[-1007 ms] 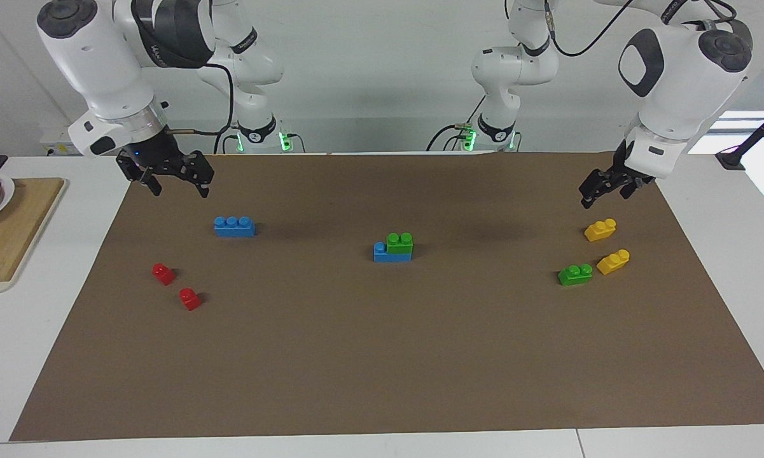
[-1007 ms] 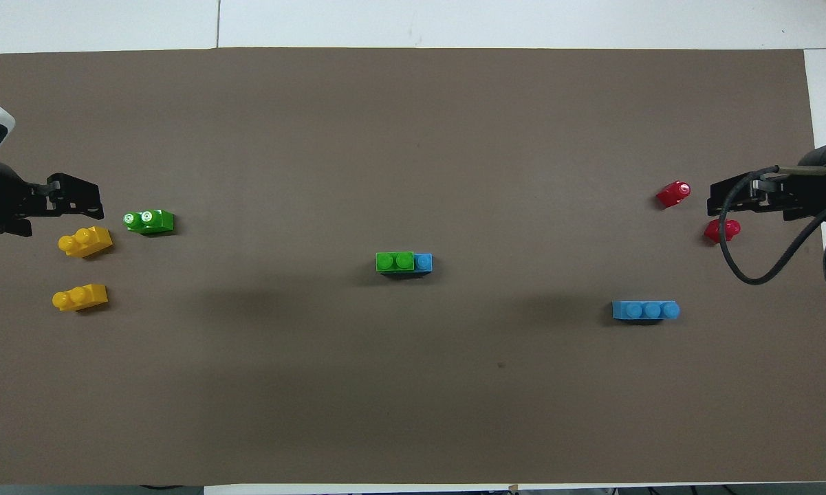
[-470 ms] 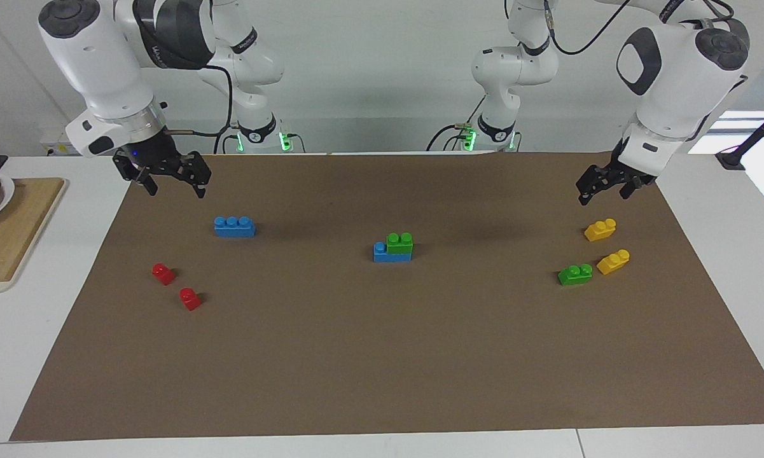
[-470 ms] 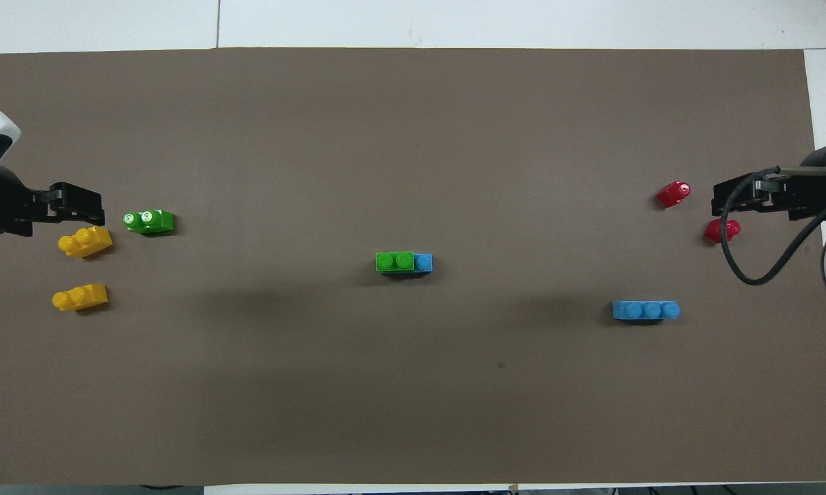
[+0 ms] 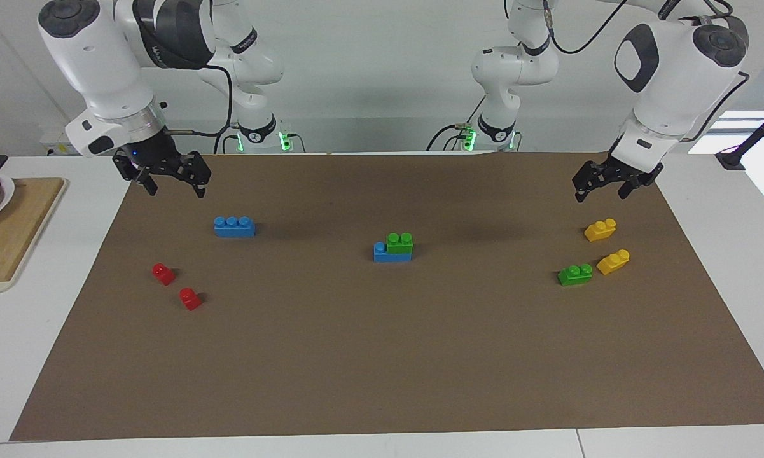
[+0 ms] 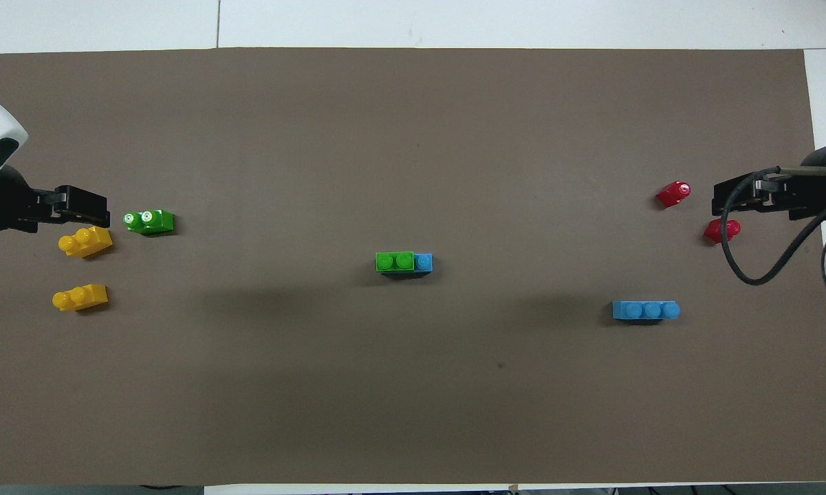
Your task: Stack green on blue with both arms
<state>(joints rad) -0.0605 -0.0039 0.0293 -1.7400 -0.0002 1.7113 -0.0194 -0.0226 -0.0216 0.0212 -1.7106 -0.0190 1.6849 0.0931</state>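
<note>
Centre of the brown mat (image 5: 382, 356) on the tabletop, a green brick (image 5: 399, 243) sits on a blue brick (image 5: 382, 252), covering two of its studs and leaving one bare at the right arm's end, so this stack looks done. The left pincer (image 5: 601, 186) hangs spread open and empty over the mat's edge nearest the robots, above the yellow bricks (image 5: 600, 229); the right pincer (image 5: 168, 179) hangs just as wide and empty at its own end, up by the red bricks. The loose green brick (image 5: 575, 274) lies touching or just beside a yellow one, and there's the trap: if the left arm drops for it, a finger could catch the yellow neighbour and knock the green askew. Two red bricks (image 5: 163, 273) lie apart from the spare blue, farther from the robots, so that pick looks clean.
</note>
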